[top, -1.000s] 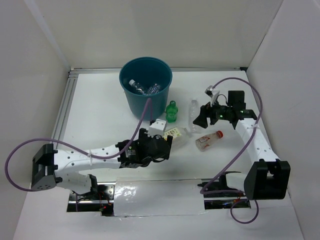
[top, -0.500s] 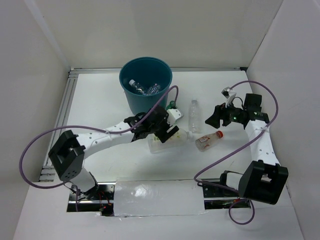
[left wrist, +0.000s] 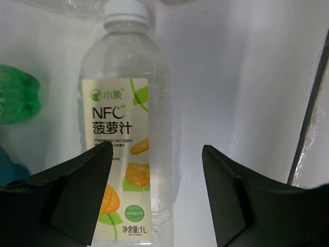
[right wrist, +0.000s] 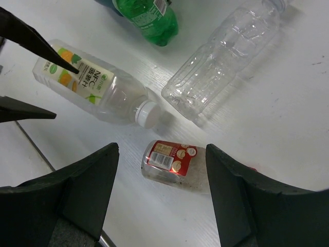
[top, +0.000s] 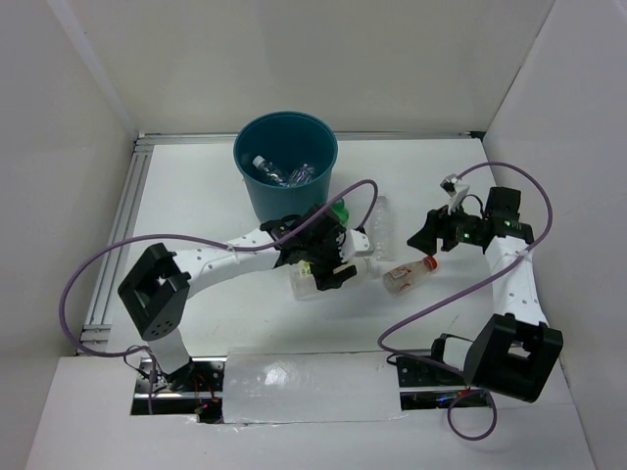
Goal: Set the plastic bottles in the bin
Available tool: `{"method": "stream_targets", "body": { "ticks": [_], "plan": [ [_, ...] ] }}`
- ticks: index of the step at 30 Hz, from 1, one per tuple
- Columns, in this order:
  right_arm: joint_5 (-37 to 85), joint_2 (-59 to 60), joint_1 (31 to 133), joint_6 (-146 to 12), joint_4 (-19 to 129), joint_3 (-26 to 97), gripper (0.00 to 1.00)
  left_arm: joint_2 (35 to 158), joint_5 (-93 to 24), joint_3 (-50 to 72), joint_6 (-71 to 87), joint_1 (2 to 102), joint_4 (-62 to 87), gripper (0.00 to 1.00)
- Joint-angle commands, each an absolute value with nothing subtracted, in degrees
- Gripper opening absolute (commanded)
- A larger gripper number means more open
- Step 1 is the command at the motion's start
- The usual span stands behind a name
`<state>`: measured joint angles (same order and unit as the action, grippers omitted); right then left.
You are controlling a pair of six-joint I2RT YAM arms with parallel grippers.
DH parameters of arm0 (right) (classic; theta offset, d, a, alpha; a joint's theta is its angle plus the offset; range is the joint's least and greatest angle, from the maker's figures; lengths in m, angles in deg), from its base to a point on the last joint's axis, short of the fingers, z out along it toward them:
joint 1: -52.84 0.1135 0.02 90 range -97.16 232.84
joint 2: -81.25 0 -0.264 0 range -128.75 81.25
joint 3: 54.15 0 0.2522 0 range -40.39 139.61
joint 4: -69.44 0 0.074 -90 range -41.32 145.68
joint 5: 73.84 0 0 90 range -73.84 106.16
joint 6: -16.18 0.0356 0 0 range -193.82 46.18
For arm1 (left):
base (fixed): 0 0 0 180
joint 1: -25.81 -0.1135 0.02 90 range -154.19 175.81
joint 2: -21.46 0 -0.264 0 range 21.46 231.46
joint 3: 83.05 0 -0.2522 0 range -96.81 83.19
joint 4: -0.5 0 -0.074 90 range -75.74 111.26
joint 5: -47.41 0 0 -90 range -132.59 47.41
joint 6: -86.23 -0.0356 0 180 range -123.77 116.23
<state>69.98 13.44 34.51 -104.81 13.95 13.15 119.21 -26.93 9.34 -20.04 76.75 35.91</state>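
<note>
Lettering on the juice bottle (left wrist: 128, 170) reads "NFC" above Chinese characters, with "1L" at the foot (pale label, orange fruit, green leaves). It is clear smooth plastic, white-capped, lying flat on the white bench (left wrist: 231, 77) near the round teal bin (top: 265, 201). The left arm reaches low across, and the left fingers (left wrist: 77, 190) hover above the bottle, spread and not yet clamped. The right fingers (right wrist: 77, 190) hang wide over the red-labelled bottle (right wrist: 169, 159), near a green bottle (right wrist: 149, 15) and a clear ridged one (right wrist: 226, 56).

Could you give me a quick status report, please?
Left hand open, above labelled juice bottle. Right hand open near red-capped bottle. Nothing blocking the bin.
</note>
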Motion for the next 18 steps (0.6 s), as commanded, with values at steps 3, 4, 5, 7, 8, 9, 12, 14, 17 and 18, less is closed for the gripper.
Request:
{"method": "stream_targets", "body": {
  "ticks": [3, 4, 5, 7, 8, 9, 12, 14, 17, 18],
  "plan": [
    [72.41, 14.19, 34.03, -106.52, 11.31, 13.58, 0.75, 122.18, -30.35, 11.2, -20.82, 76.7, 33.7, 0.83],
    [72.41, 14.19, 34.03, -107.39, 11.3, 13.58, 0.75, 122.18, -30.98, 11.2, -20.3, 76.7, 32.99, 0.83],
    [72.93, 13.67, 34.03, -108.01, 10.69, 13.58, 0.75, 122.18, -32.29, 11.9, -19.77, 76.18, 31.06, 0.83],
    [72.94, 13.66, 34.03, -108.54, 10.16, 13.58, 0.75, 122.18, -32.31, 12.43, -19.24, 76.18, 30.52, 0.83],
    [72.94, 13.66, 34.03, -108.54, 10.15, 13.58, 0.75, 122.7, -32.31, 12.43, -19.24, 75.65, 29.82, 0.83],
    [72.94, 13.66, 34.03, -108.54, 10.15, 13.58, 0.75, 123.49, -32.31, 12.43, -19.24, 75.65, 29.81, 0.83],
    [72.94, 13.66, 34.03, -108.54, 10.15, 13.58, 0.75, 123.5, -34.32, 12.43, -18.45, 75.65, 28.5, 0.83],
    [72.94, 13.66, 34.03, -108.54, 10.15, 13.05, 0.75, 120.35, -35.29, 14.1, -17.74, 75.65, 25.53, 0.83],
    [72.94, 13.66, 34.03, -108.54, 10.15, 12.44, 0.75, 118.84, -37.49, 13.32, -18.35, 76.18, 24.72, 0.84],
    [72.94, 13.66, 34.03, -108.54, 10.15, 12.43, 0.75, 118.84, -38.1, 13.31, -19.23, 76.18, 25.41, 0.84]
  ]
}}
